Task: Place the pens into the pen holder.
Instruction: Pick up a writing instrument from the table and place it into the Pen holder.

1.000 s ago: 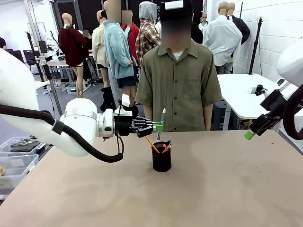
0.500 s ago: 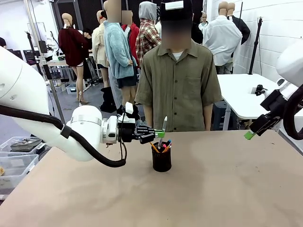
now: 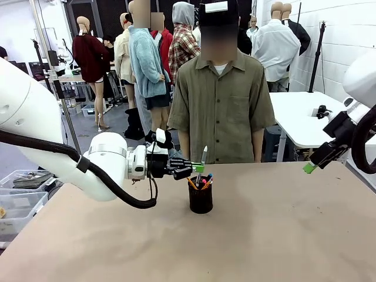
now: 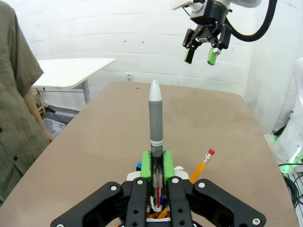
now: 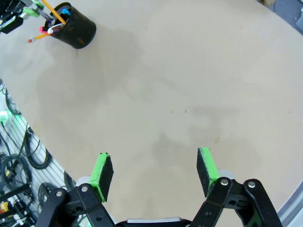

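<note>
Left tool (image 3: 198, 168) is clamped on the grey-white pen (image 3: 202, 160) near its lower half, holding it upright with the pale tip up. The lower end points into the pen holder (image 3: 201, 196), so the pen sits directly over the cup mouth, presumably so that a release drops it straight in.

Pen holder stands on the table (image 3: 276, 235) near the middle, toward the person's side. It already carries other pens (image 3: 205, 182): an orange pencil with a pink eraser, plus blue and pink ends, leaning against the rim.

Right tool (image 3: 317, 160) hangs well off to the right above the table edge, jaws wide, carrying nothing.

Writing: a small mark on the pen barrel near the green pads (image 4: 146, 163) is possibly print, too small to read.
</note>
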### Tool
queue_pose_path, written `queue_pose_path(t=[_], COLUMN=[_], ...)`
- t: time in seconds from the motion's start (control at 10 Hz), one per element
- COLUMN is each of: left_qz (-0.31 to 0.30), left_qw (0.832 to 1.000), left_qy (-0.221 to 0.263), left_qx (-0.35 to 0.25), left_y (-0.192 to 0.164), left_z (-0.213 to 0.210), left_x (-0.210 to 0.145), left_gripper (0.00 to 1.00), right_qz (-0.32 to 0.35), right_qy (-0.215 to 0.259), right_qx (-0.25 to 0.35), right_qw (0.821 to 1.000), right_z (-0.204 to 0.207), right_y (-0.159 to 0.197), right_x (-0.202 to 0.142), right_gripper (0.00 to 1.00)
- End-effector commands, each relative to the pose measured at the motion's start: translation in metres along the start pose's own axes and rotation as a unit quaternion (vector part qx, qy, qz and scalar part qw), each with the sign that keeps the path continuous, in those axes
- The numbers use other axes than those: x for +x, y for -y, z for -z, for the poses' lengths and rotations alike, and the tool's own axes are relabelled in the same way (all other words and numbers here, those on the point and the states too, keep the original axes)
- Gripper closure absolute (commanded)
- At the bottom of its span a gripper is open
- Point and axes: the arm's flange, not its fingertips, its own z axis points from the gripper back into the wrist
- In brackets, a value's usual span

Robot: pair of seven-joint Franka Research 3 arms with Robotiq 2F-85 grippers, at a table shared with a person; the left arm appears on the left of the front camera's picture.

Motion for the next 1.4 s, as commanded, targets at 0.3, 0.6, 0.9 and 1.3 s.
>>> queue_pose_path(t=[0.3,0.6,0.9,1.3], left_qz=[0.024,0.040,0.066,0.077], left_qw=[0.999,0.999,0.998,0.996], left_qy=[-0.024,-0.021,0.009,0.018], left_qx=[0.002,0.002,0.007,0.029], left_y=[0.000,0.005,0.018,0.025], left_z=[0.009,0.006,-0.012,-0.061], left_x=[-0.009,-0.006,0.015,0.065], left_gripper=[0.77,0.37,0.37,0.37], right_qz=[-0.007,-0.007,-0.007,-0.007], right_qy=[0.002,0.002,0.002,0.002], right_qx=[0.001,0.001,0.001,0.001], right_qw=[1.000,1.000,1.000,1.000], right_z=[0.002,0.002,0.002,0.002], right_y=[0.001,0.001,0.001,0.001], right_x=[-0.001,-0.001,-0.001,-0.001], right_gripper=[0.12,0.12,0.12,0.12])
